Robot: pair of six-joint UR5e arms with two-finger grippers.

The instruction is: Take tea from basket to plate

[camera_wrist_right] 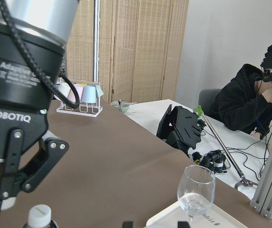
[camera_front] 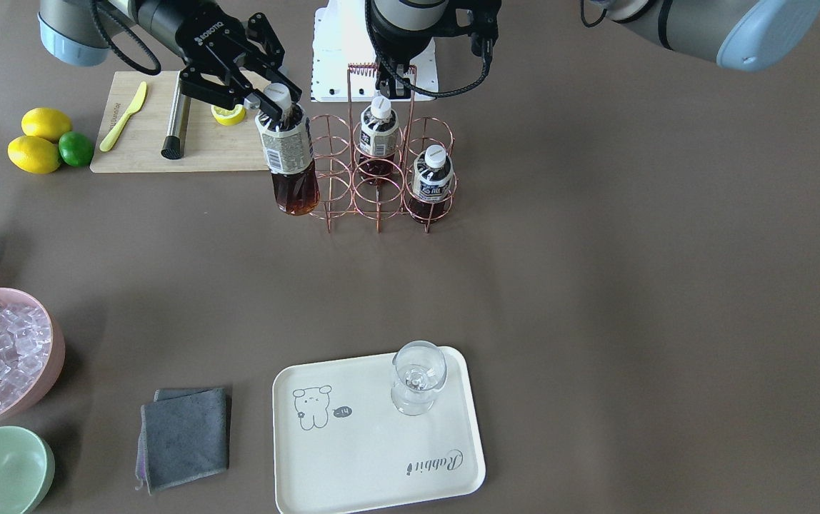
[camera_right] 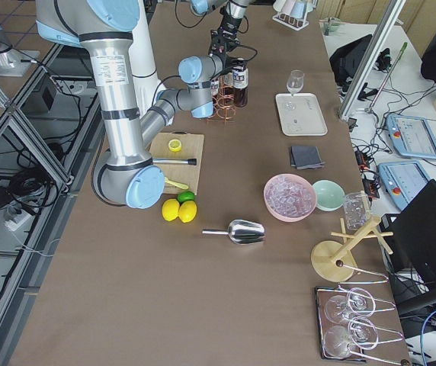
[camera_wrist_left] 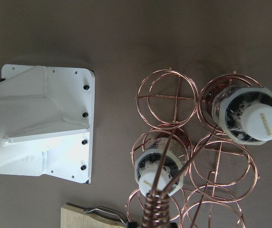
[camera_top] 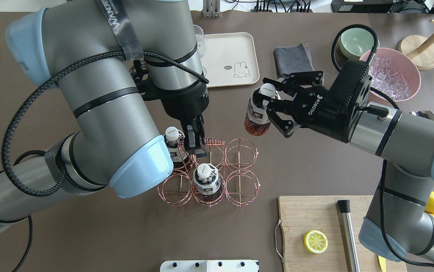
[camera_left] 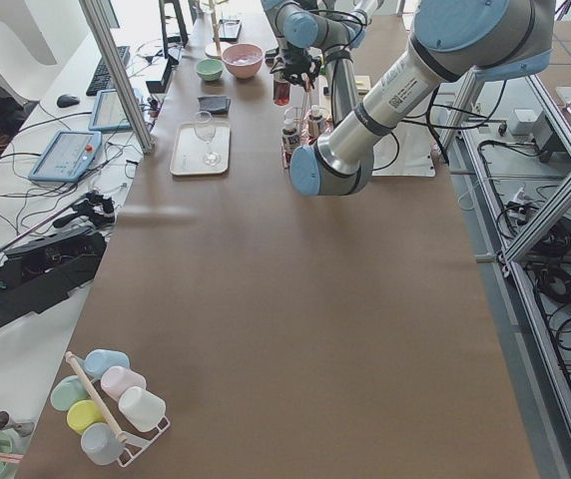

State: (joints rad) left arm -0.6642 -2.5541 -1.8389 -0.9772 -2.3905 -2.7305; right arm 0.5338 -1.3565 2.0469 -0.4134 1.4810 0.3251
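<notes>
Lower centre: plate (camera_front: 374,464), cream, low-rimmed. Stemmed glass (camera_front: 417,378) on its upper right corner, fragile; bear side bare, best landing room.
Mid frame: broad brown table (camera_front: 596,285) to cross.
Upper centre-left: tea (camera_front: 288,153), aloft just left of basket (camera_front: 331,158), pinched at neck by right hand (camera_front: 280,100), closed.
Likely light, rigid, slick; hangs tilted, may swing.
Left hand (camera_top: 196,145) narrowed on basket handle, seemingly clamped.

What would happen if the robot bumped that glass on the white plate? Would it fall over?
Probably, yes. The glass stands upright on a thin stem, so it looks top-heavy and could tip easily. It seems to be thin and clear, so it is likely fragile. On its side, its round cup might roll across the plate.
</notes>
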